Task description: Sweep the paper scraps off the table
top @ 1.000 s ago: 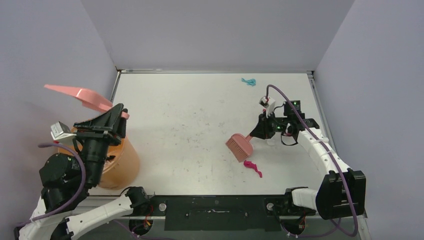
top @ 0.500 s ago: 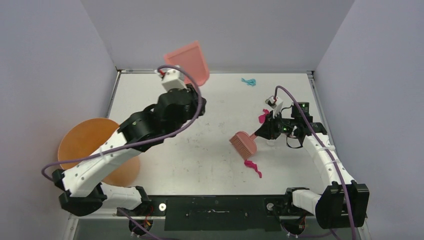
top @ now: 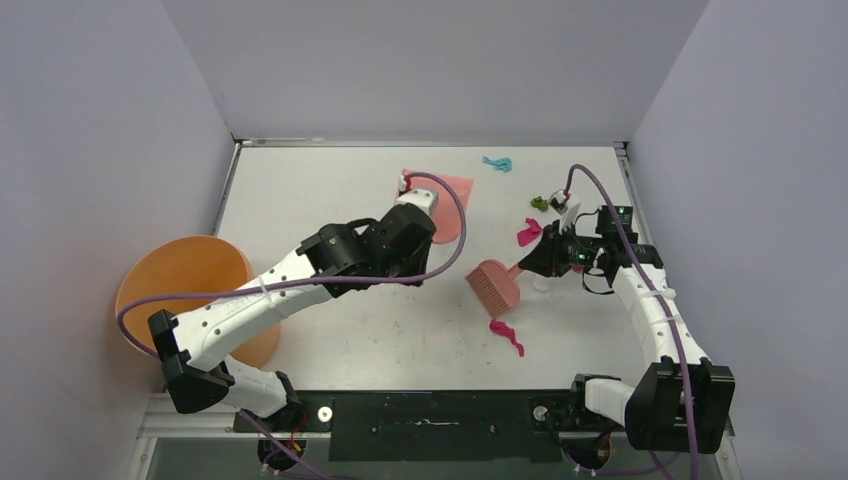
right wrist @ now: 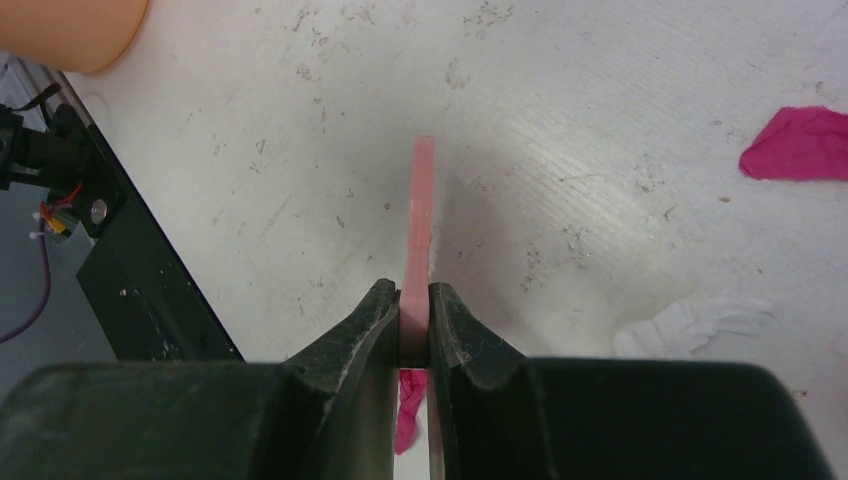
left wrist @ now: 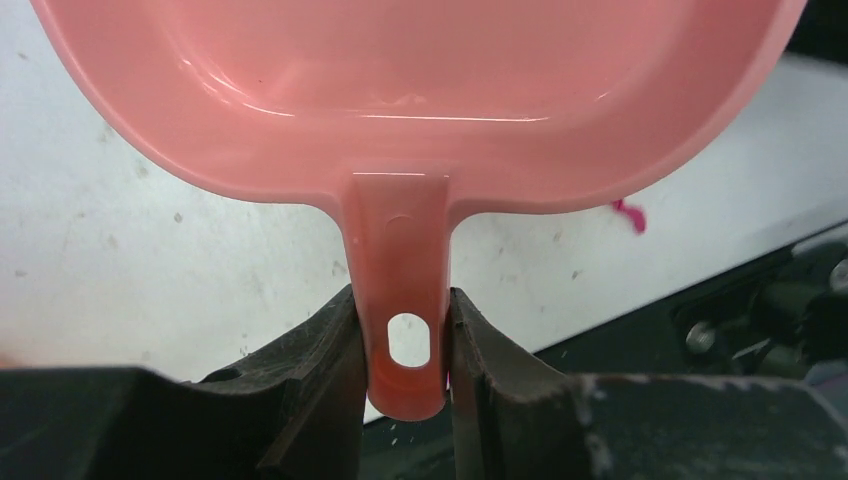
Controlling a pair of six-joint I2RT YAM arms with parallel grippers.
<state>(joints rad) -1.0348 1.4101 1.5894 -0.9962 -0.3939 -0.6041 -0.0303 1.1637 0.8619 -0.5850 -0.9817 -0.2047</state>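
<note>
My left gripper (top: 425, 215) is shut on the handle of the pink dustpan (top: 449, 203), held near the middle of the table (top: 330, 190); the left wrist view shows the jaws (left wrist: 405, 345) pinching the handle under the pan (left wrist: 400, 90). My right gripper (top: 528, 265) is shut on the handle of the pink brush (top: 493, 286), also in the right wrist view (right wrist: 420, 220). Paper scraps lie around: teal (top: 497, 163), green (top: 539, 203), magenta (top: 527, 233) and magenta (top: 507, 335). The right wrist view shows a magenta scrap (right wrist: 797, 143) and a white scrap (right wrist: 700, 322).
The round orange bucket (top: 185, 290) stands on the table at its left edge, partly behind my left arm. A black rail (top: 430, 410) runs along the near edge. Grey walls close in the back and sides.
My left arm has swung from the bucket out over the table and lowered the dustpan near the middle. My right gripper and brush have shifted slightly right, uncovering magenta and green scraps.
</note>
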